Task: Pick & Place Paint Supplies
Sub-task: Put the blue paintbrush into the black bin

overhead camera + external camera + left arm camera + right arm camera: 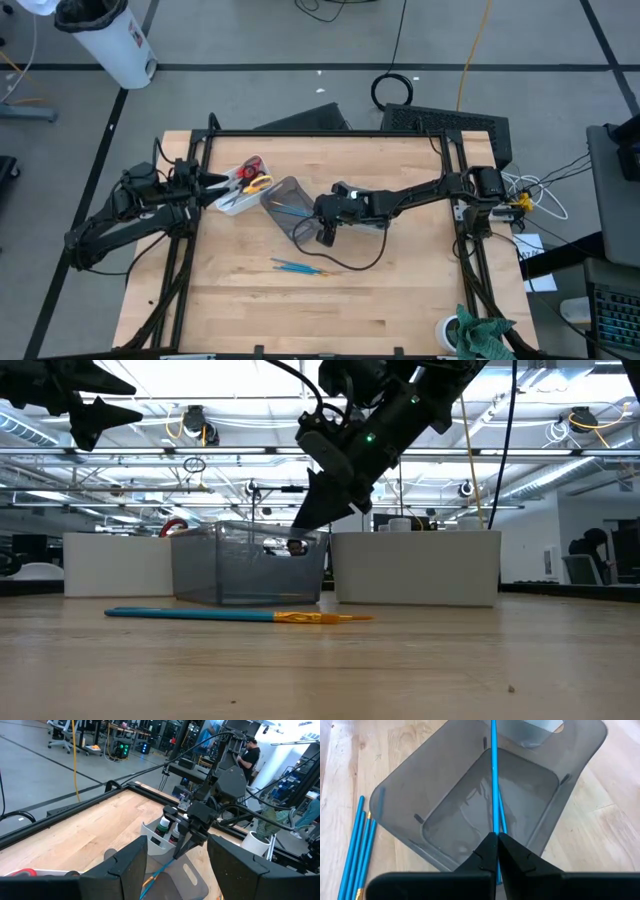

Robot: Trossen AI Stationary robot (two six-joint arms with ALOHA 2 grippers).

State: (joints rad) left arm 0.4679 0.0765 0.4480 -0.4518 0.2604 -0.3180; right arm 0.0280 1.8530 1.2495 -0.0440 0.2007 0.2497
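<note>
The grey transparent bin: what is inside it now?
Inside the grey bin lies one blue brush; another is pinched by the right hand above it. The floor around the lying brush is bare; the corner under the hand is covered.

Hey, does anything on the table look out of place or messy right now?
A few blue brushes lie loose on the bare wood, outside any container, below the grey bin. The right gripper is shut on one blue brush over that bin. Nothing looks spilled or damaged.

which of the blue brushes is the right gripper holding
The blue brush pinched in the right gripper, hanging over the clear grey bin. One other brush lies in the bin; the rest lie loose on the table beside the bin.
</note>
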